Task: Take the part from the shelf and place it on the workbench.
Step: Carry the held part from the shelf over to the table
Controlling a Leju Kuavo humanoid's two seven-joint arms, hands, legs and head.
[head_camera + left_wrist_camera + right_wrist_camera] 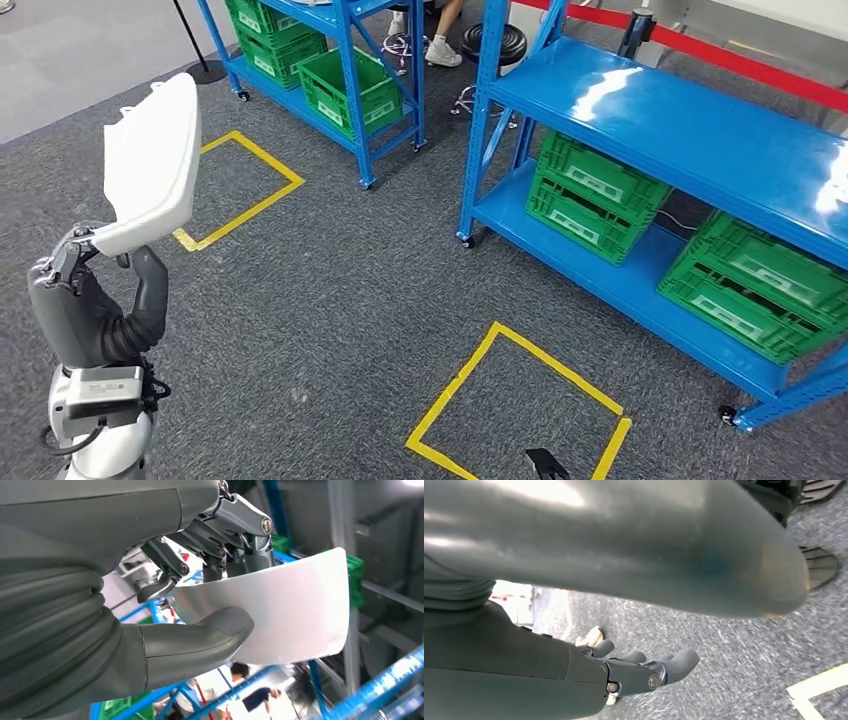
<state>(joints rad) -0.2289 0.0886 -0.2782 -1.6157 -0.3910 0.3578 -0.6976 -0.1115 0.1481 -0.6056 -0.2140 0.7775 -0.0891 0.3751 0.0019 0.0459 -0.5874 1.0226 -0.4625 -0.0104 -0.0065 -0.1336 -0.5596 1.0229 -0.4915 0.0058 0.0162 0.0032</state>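
The part [150, 165] is a curved white plastic shell, held upright at the left of the head view. My left hand [95, 300] grips its lower edge, arm raised. In the left wrist view the thumb [200, 640] presses one face of the white part [280, 610] and the dark fingers [225, 540] clamp the other. My right hand [639, 672] hangs over the grey carpet with its fingers loosely extended and nothing in them.
A blue shelf [680, 120] with green crates [590, 195] stands at the right. A second blue shelf [340, 60] with crates is at the back. Yellow tape squares [520, 410] [245, 190] mark the carpet. A person's legs [440, 40] and a stool [500, 40] show behind the shelves.
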